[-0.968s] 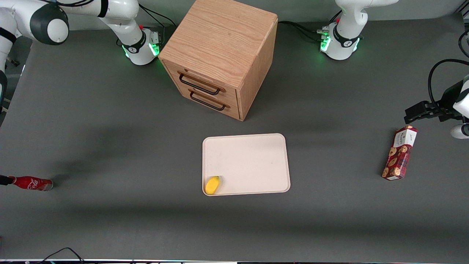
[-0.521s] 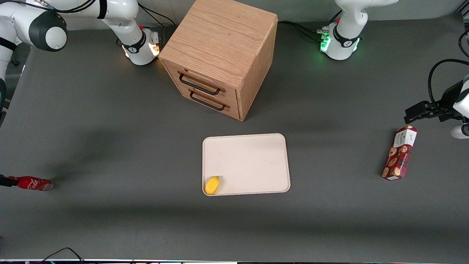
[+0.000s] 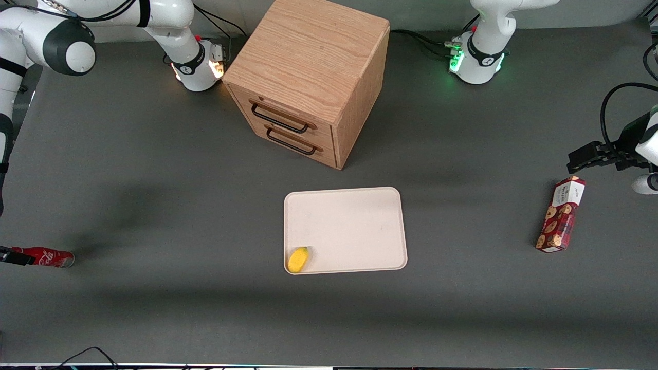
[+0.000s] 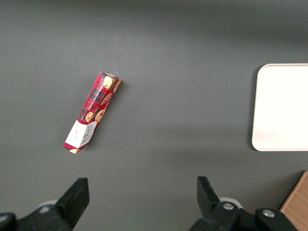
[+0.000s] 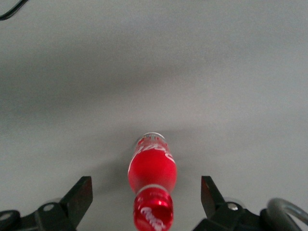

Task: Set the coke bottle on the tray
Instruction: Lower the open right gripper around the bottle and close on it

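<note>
The coke bottle (image 3: 50,257) stands upright on the grey table at the working arm's end, far from the tray (image 3: 354,221). In the right wrist view the bottle (image 5: 152,168) points its red cap toward the camera. My right gripper (image 5: 146,188) is open, with one black finger (image 5: 83,188) on each side of the bottle's cap end, apart from it. In the front view only a dark part of the gripper (image 3: 16,256) shows at the picture's edge, over the bottle's neck. The tray also shows in the left wrist view (image 4: 284,106).
A small yellow object (image 3: 298,259) lies in the tray's corner nearest the camera. A wooden drawer cabinet (image 3: 308,77) stands farther from the camera than the tray. A red cookie box (image 3: 560,216) lies toward the parked arm's end of the table.
My gripper's dark finger has slid farther along the bottle's neck toward the tray's end. The bottle has not moved.
</note>
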`<act>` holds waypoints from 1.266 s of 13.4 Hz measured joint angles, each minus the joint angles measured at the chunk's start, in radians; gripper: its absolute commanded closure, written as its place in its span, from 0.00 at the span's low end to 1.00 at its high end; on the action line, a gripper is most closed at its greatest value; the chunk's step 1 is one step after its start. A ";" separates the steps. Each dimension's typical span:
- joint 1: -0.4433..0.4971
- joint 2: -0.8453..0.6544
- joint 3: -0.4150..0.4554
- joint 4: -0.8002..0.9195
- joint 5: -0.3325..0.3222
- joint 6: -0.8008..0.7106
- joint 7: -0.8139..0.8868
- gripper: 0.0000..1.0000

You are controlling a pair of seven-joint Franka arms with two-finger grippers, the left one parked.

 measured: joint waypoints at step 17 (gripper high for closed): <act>0.043 -0.023 0.001 -0.020 0.001 0.020 -0.029 1.00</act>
